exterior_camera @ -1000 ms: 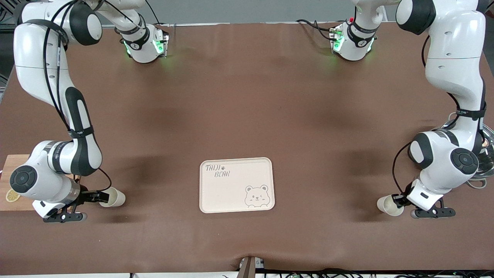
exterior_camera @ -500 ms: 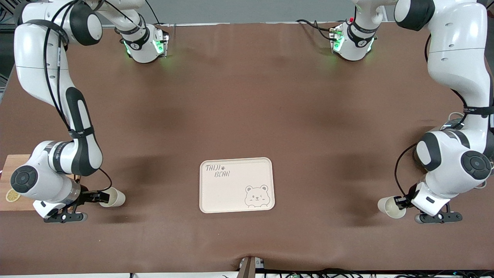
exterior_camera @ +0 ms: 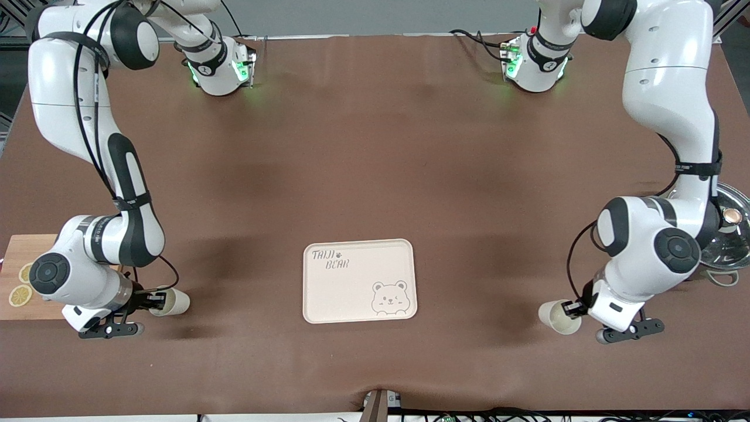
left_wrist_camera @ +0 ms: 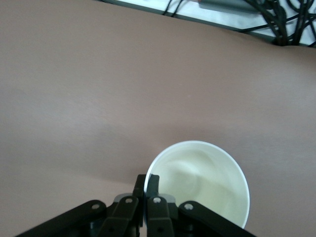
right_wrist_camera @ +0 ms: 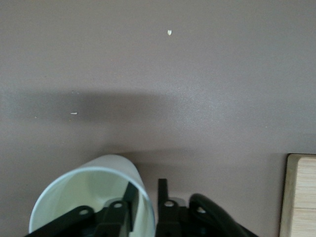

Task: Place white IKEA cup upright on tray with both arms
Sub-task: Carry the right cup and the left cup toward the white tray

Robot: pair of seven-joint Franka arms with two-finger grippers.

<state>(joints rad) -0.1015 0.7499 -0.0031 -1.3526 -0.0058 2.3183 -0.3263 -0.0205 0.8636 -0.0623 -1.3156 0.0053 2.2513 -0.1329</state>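
- The tray [exterior_camera: 359, 281] is lying flat on the brown table [exterior_camera: 375, 176], midway between the two arms' ends and in the half nearer the front camera; its bare surface is showing only the grey lettering and the bear face.
- The left gripper [exterior_camera: 573, 309] is pinching the rim of a white cup [exterior_camera: 558, 317] toward the left arm's end of the table, well apart from the tray.
- In the left wrist view, the left gripper [left_wrist_camera: 146, 183] is showing its two fingers [left_wrist_camera: 153, 186] pressed together on the rim of that cup [left_wrist_camera: 202, 182], whose pale inside is facing the camera.
- The right gripper [exterior_camera: 153, 300] is closing on a second white cup [exterior_camera: 170, 301] toward the right arm's end of the table, also well apart from the tray.
- In the right wrist view, the right gripper [right_wrist_camera: 145, 195] is closing on the wall of its cup [right_wrist_camera: 91, 195], one finger [right_wrist_camera: 131, 197] sitting inside the mouth and the other outside.
- A wooden cutting board [exterior_camera: 17, 281] with lemon slices [exterior_camera: 19, 295] is lying under the right arm's elbow, at the table's edge.
- A metal pot lid [exterior_camera: 726, 234] is resting at the left arm's end of the table, partly hidden by the arm.
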